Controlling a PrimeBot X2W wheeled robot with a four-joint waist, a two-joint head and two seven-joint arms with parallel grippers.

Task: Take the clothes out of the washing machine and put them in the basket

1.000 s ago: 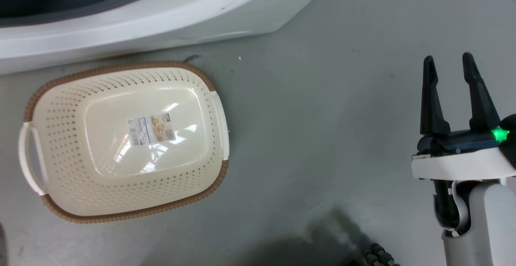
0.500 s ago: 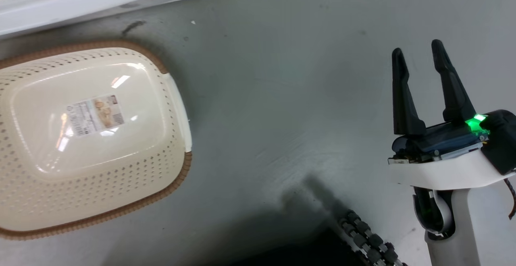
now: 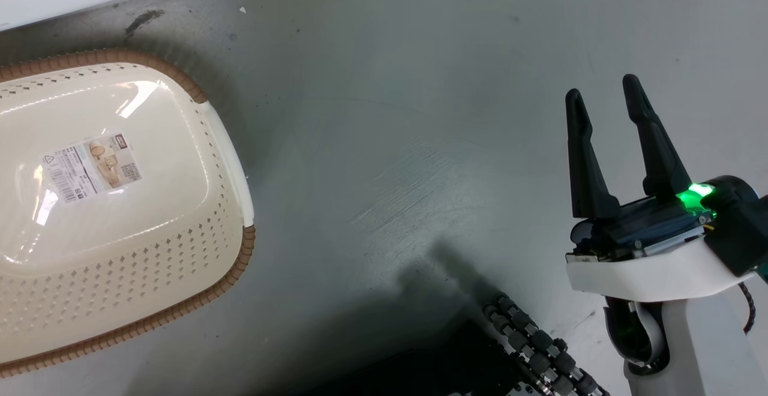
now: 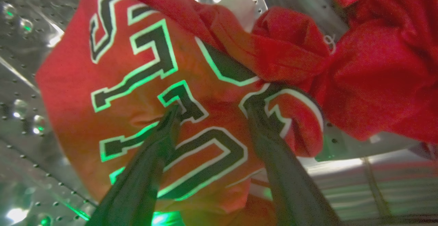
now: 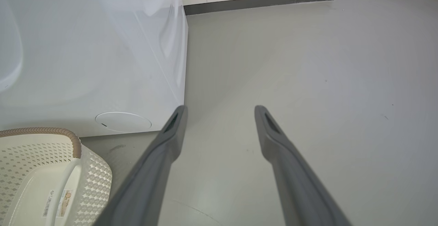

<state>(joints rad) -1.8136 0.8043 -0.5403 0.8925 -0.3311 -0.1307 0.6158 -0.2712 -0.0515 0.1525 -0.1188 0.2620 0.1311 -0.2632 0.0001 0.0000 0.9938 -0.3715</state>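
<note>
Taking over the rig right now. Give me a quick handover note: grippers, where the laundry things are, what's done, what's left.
Left gripper: open, inside the drum, fingers spread at the red jersey, not closed on it.
Right gripper: open, empty, over the floor to the right of the basket.
Clothes: the jersey and more red fabric lie in the washing machine.
The basket holds nothing but its label.
Done: nothing is in the basket yet.
Left: grasp, pull out and drop in every piece.
</note>
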